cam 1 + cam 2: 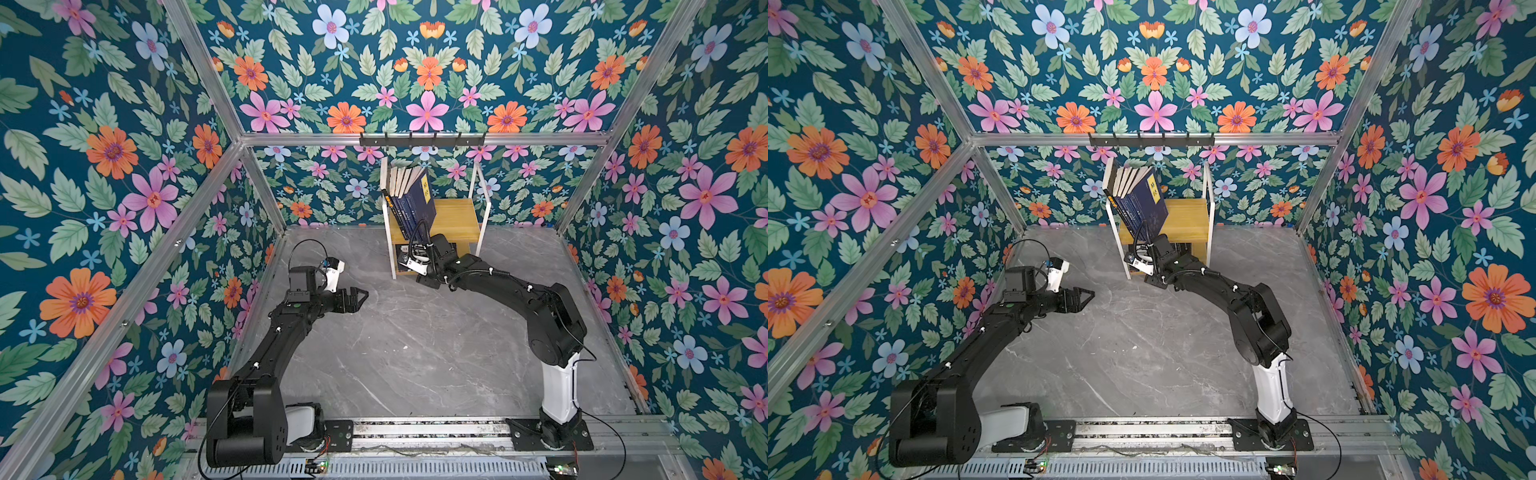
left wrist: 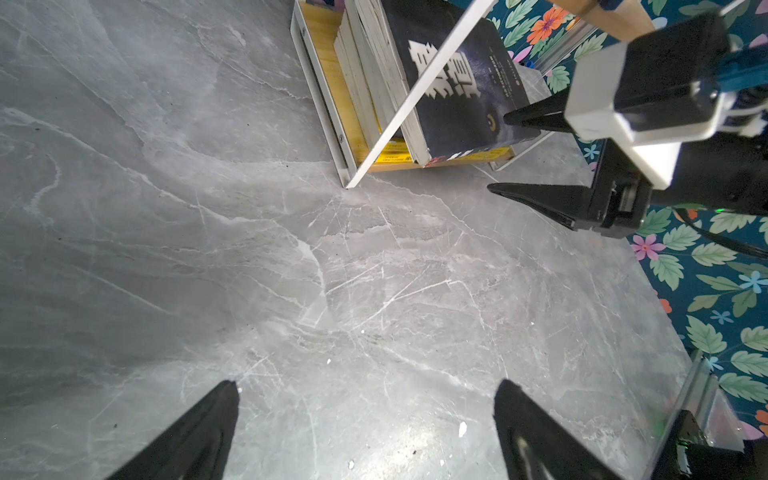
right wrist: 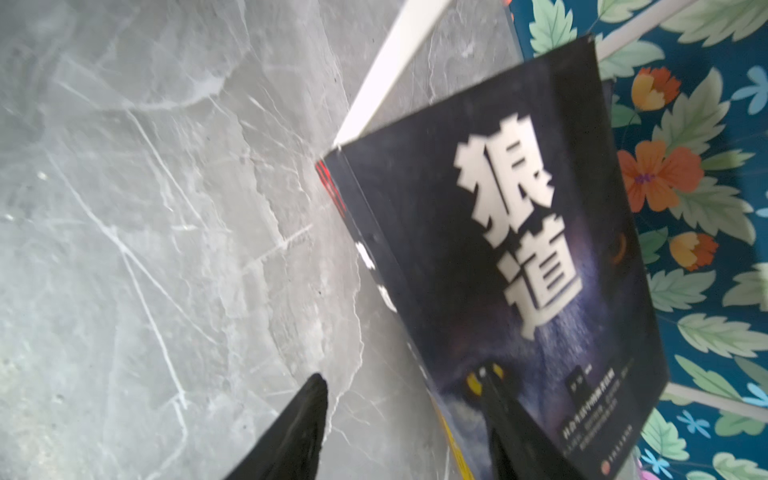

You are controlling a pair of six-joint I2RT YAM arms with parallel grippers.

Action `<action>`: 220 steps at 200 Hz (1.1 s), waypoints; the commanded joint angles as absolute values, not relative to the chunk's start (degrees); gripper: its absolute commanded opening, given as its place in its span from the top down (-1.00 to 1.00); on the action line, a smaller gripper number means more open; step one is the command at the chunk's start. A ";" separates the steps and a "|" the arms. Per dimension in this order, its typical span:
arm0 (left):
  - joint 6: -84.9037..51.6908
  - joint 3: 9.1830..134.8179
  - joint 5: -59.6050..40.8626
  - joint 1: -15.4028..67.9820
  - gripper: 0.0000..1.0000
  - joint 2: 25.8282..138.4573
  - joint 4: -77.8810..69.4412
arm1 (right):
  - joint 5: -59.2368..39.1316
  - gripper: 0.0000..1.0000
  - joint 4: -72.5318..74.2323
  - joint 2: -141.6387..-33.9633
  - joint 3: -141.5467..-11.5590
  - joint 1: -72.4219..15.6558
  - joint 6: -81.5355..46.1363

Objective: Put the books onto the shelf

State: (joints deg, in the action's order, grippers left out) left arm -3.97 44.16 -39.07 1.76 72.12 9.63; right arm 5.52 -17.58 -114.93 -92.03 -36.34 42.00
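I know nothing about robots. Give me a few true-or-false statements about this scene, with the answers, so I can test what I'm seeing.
1. The left gripper holds a book. False: it is open and empty above the grey marble tabletop.
2. Navy paperbacks lean on the upper board of the white-framed wooden shelf. True.
3. The black wolf-eye book lies flat on the tabletop. False: it lies flat on the shelf's lower tier.
4. The right gripper is at the shelf's lower tier, next to that book. True.
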 commanded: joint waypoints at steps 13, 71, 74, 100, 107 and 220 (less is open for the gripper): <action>-2.84 44.14 -38.93 1.58 -0.94 71.55 8.98 | 6.26 -0.16 -12.47 -116.72 -93.35 -36.86 38.93; -2.82 44.88 -38.72 1.44 -0.94 71.45 9.71 | 10.96 0.05 -6.48 -118.91 -92.40 -37.44 37.46; -2.92 44.83 -38.68 1.41 -0.94 71.41 9.74 | 11.28 0.06 -6.30 -118.84 -92.30 -37.44 37.26; -3.13 46.05 -40.16 1.32 -0.95 71.26 11.29 | 12.78 0.11 -6.68 -119.30 -93.11 -37.41 34.97; -2.80 46.14 -39.68 1.34 -0.95 71.41 11.36 | 13.15 0.12 -6.52 -119.54 -93.16 -37.43 34.42; -2.46 45.18 -38.79 1.45 -0.94 71.51 10.32 | 18.30 0.21 -1.51 -119.44 -91.85 -37.45 34.88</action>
State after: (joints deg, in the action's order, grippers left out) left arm -3.49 45.45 -39.24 1.50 71.40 11.11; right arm 16.73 -5.19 -120.46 -92.66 -37.54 34.79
